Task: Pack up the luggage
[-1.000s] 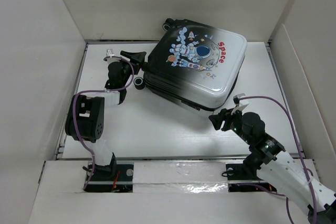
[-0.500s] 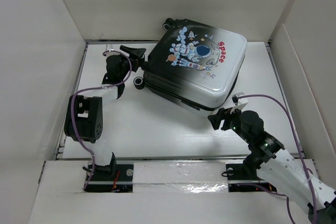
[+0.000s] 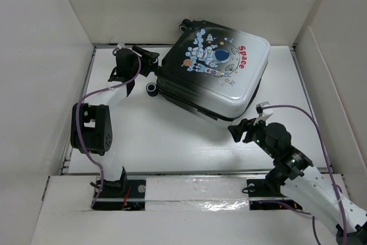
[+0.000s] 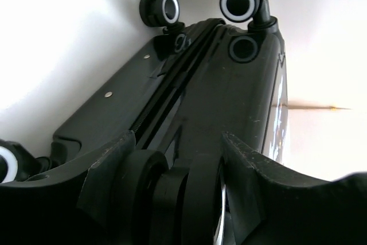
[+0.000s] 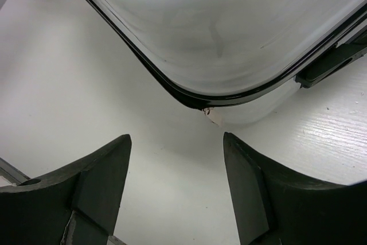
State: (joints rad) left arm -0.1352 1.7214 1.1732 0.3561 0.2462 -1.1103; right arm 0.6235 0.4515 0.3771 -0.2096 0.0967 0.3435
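The luggage (image 3: 215, 70) lies closed and flat on the table (image 3: 172, 142), far of centre and a little to the right, with the astronaut shell facing up. It has not shifted over the last second. The arms have: the left gripper (image 3: 150, 57) has moved farther along the wheel end, and its jaws have narrowed again after briefly widening. The right gripper (image 3: 236, 129) has spread and barely moved.

In the left wrist view a wheel (image 4: 172, 193) sits between the left fingers (image 4: 109, 162), close on both sides. I cannot tell whether they pinch it. The right jaws stand wide and empty over bare table, just near of the case's near-right corner.

With the shell shut, packing has probably not begun and the arms look to be setting up to open it.

The long axis runs left to right, slightly skewed so the right end sits nearer. The wheels point left.
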